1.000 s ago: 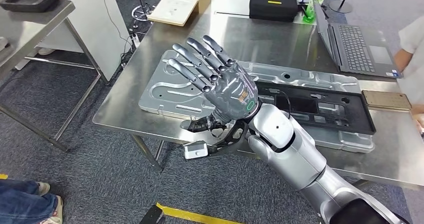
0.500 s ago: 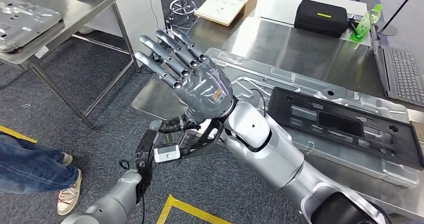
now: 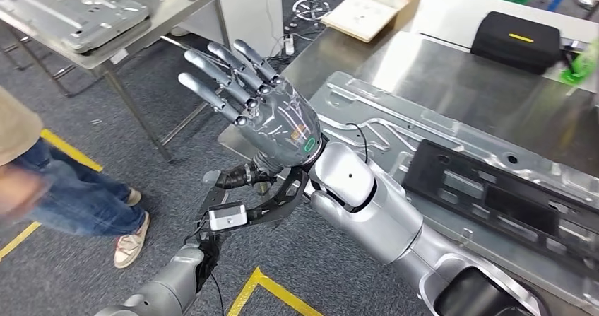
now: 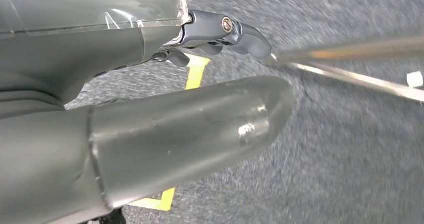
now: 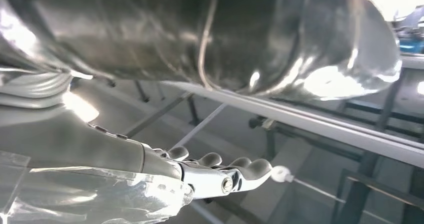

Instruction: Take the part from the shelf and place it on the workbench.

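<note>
Head view: right hand (image 3: 272, 121) raised, fingers spread and empty, beside the desk (image 3: 452, 83); left wrist view: left hand (image 4: 150, 108) over carpet, grip unclear.

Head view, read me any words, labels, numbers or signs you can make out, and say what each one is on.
No text can be read.
Right hand: a small green ring mark and an orange patch on its back, no legible characters.
Black case: a yellow strip, no lettering visible.
Floor: yellow tape lines, no writing.
</note>
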Controlling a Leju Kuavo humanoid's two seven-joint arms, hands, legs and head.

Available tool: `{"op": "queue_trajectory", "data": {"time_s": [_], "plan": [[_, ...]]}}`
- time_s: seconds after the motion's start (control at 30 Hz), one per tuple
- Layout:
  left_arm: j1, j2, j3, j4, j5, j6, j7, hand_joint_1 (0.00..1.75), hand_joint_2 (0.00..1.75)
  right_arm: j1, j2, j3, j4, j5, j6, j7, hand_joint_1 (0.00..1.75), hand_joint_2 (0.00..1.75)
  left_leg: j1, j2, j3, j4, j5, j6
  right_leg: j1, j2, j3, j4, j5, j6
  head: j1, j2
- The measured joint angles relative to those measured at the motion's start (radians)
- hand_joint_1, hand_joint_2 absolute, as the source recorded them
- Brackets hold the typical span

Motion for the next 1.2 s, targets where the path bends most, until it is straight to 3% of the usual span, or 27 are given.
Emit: {"op": "queue_trajectory", "data": {"time_s": [0.03, 0.13, 0.2, 0.27, 0.3, 0.37, 0.43, 0.47, 0.5, 0.53, 0.57, 0.6, 0.67, 0.73, 0.8, 0.87, 0.93, 1.0, 1.03, 1.07, 1.13, 1.2], "plan": [[0.003, 0.0, -0.005, 0.0, 0.009, 0.004, 0.0, 0.0, 0.0, 0.0, 0.001, 0.001, 0.002, 0.001, -0.001, 0.0, 0.0, 0.0, 0.002, 0.003, 0.008, -0.02, 0.021, -0.002, 0.0, -0.013, 0.0, 0.003, -0.004, 0.001, 0.0, 0.0], [0.003, 0.001, -0.017, -0.003, 0.022, 0.007, -0.001, 0.0, 0.0, -0.002, 0.007, 0.002, 0.007, 0.008, -0.004, 0.0, 0.0, 0.0, 0.0, 0.042, 0.096, -0.196, 0.099, 0.0, 0.002, -0.046, 0.002, 0.016, -0.018, 0.013, 0.0, 0.0], [0.002, 0.002, -0.024, -0.004, 0.025, 0.007, -0.001, 0.0, 0.0, -0.003, 0.01, 0.004, 0.008, 0.011, -0.007, 0.0, 0.0, 0.0, -0.008, 0.055, 0.12, -0.246, 0.106, 0.013, 0.008, -0.061, 0.003, 0.019, -0.024, 0.024, 0.0, 0.0], [0.004, 0.003, -0.029, -0.005, 0.027, 0.008, -0.001, 0.0, 0.0, -0.004, 0.013, 0.007, 0.01, 0.012, -0.009, 0.0, 0.0, 0.0, -0.01, 0.034, 0.121, -0.246, 0.108, 0.028, 0.01, -0.075, 0.008, 0.016, -0.026, 0.035, 0.001, 0.0], [0.004, 0.004, -0.03, -0.005, 0.027, 0.008, -0.002, 0.0, 0.0, -0.005, 0.014, 0.008, 0.01, 0.012, -0.01, 0.0, 0.0, 0.0, -0.009, 0.024, 0.122, -0.249, 0.11, 0.034, 0.008, -0.071, 0.01, 0.02, -0.032, 0.04, 0.001, 0.0], [0.002, 0.005, -0.033, -0.006, 0.027, 0.008, -0.002, 0.0, 0.0, -0.007, 0.016, 0.011, 0.011, 0.012, -0.011, 0.0, 0.0, 0.0, -0.003, 0.007, 0.127, -0.255, 0.112, 0.047, 0.003, -0.032, -0.011, 0.074, -0.069, 0.048, 0.001, 0.0], [0.002, 0.004, -0.036, -0.006, 0.027, 0.008, -0.002, 0.0, 0.0, -0.006, 0.015, 0.013, 0.014, 0.011, -0.013, 0.0, 0.0, 0.0, -0.004, -0.011, 0.127, -0.256, 0.113, 0.056, 0.001, 0.014, -0.071, 0.2, -0.129, 0.05, 0.001, 0.0], [0.004, 0.004, -0.036, -0.006, 0.027, 0.008, -0.002, 0.0, 0.0, -0.004, 0.014, 0.014, 0.016, 0.011, -0.013, 0.0, 0.0, 0.0, -0.006, -0.022, 0.127, -0.256, 0.113, 0.059, 0.002, 0.024, -0.105, 0.262, -0.149, 0.05, 0.001, 0.0], [0.006, 0.004, -0.036, -0.006, 0.027, 0.008, -0.002, 0.0, 0.0, -0.002, 0.013, 0.015, 0.017, 0.011, -0.013, 0.0, 0.0, 0.0, -0.008, -0.035, 0.126, -0.255, 0.113, 0.06, 0.003, 0.029, -0.128, 0.297, -0.152, 0.049, 0.001, 0.0], [0.008, 0.004, -0.036, -0.007, 0.028, 0.008, -0.002, 0.0, 0.0, -0.001, 0.013, 0.016, 0.018, 0.011, -0.013, 0.0, 0.0, 0.0, -0.011, -0.048, 0.127, -0.255, 0.113, 0.061, 0.003, 0.032, -0.134, 0.295, -0.135, 0.045, 0.001, 0.0], [0.008, 0.004, -0.036, -0.007, 0.029, 0.008, -0.002, 0.0, 0.0, -0.001, 0.013, 0.016, 0.019, 0.011, -0.013, 0.0, 0.0, 0.0, -0.013, -0.062, 0.127, -0.255, 0.114, 0.061, 0.004, 0.037, -0.118, 0.253, -0.101, 0.039, 0.001, 0.0], [0.008, 0.003, -0.037, -0.007, 0.032, 0.01, -0.002, 0.0, 0.0, -0.002, 0.013, 0.017, 0.019, 0.011, -0.013, 0.0, 0.0, 0.0, -0.014, -0.075, 0.127, -0.255, 0.114, 0.06, 0.006, 0.052, -0.089, 0.183, -0.06, 0.031, 0.001, 0.0], [0.007, 0.0, -0.04, -0.007, 0.044, 0.019, -0.001, 0.0, 0.0, -0.005, 0.013, 0.018, 0.02, 0.011, -0.013, 0.0, 0.0, 0.0, -0.015, -0.097, 0.124, -0.253, 0.117, 0.056, 0.006, 0.096, -0.036, 0.062, -0.011, 0.013, 0.001, 0.0], [0.008, -0.003, -0.045, -0.007, 0.056, 0.028, 0.0, 0.0, 0.0, -0.009, 0.014, 0.019, 0.022, 0.011, -0.012, 0.0, 0.0, 0.0, -0.01, -0.117, 0.118, -0.254, 0.121, 0.046, 0.009, 0.111, -0.02, 0.023, -0.007, 0.005, 0.001, 0.0], [0.01, -0.002, -0.051, -0.007, 0.065, 0.032, -0.001, 0.0, 0.0, -0.013, 0.018, 0.019, 0.024, 0.011, -0.013, 0.001, 0.0, 0.0, -0.007, -0.128, 0.115, -0.257, 0.123, 0.034, 0.009, 0.087, -0.01, 0.01, -0.003, 0.005, 0.001, 0.0], [0.012, -0.002, -0.057, -0.007, 0.079, 0.04, -0.003, 0.0, 0.0, -0.016, 0.023, 0.019, 0.025, 0.011, -0.013, 0.002, 0.0, 0.0, -0.009, -0.084, 0.101, -0.225, 0.1, 0.022, 0.002, 0.061, 0.004, -0.008, 0.003, 0.004, -0.002, 0.0], [0.011, -0.002, -0.063, -0.008, 0.093, 0.05, -0.006, 0.0, 0.0, -0.018, 0.025, 0.02, 0.029, 0.01, -0.013, 0.003, 0.0, 0.0, -0.005, -0.025, 0.054, -0.127, 0.047, 0.01, 0.001, 0.034, 0.012, -0.014, 0.003, 0.002, -0.004, 0.0], [0.016, -0.002, -0.066, -0.008, 0.103, 0.057, -0.007, 0.0, 0.0, -0.016, 0.025, 0.022, 0.035, 0.01, -0.014, 0.003, 0.0, 0.0, 0.003, -0.005, -0.002, -0.016, 0.005, -0.002, 0.001, 0.006, 0.013, -0.012, -0.002, 0.002, -0.005, 0.0], [0.02, -0.002, -0.067, -0.008, 0.107, 0.061, -0.008, 0.0, 0.0, -0.015, 0.025, 0.024, 0.038, 0.011, -0.015, 0.003, 0.0, 0.0, 0.007, 0.0, -0.012, 0.002, 0.007, -0.007, -0.001, -0.008, 0.013, -0.01, -0.005, 0.004, -0.005, 0.0], [0.023, -0.002, -0.068, -0.008, 0.112, 0.064, -0.01, 0.0, 0.0, -0.014, 0.025, 0.028, 0.041, 0.011, -0.016, 0.003, 0.0, 0.0, 0.011, 0.005, -0.002, -0.018, 0.027, -0.013, -0.003, -0.022, 0.013, -0.005, -0.01, 0.008, -0.005, 0.0], [0.027, -0.002, -0.07, -0.008, 0.121, 0.069, -0.013, 0.0, 0.0, -0.013, 0.025, 0.034, 0.046, 0.012, -0.017, 0.003, 0.0, 0.0, 0.013, 0.034, 0.061, -0.139, 0.085, -0.021, -0.008, -0.046, 0.014, 0.01, -0.024, 0.019, -0.005, 0.0], [0.028, -0.003, -0.075, -0.008, 0.128, 0.066, -0.015, 0.0, 0.0, -0.013, 0.027, 0.039, 0.049, 0.012, -0.019, 0.003, 0.0, 0.0, 0.007, 0.065, 0.102, -0.22, 0.108, -0.011, -0.003, -0.064, 0.012, 0.026, -0.039, 0.034, -0.005, 0.0]]}}
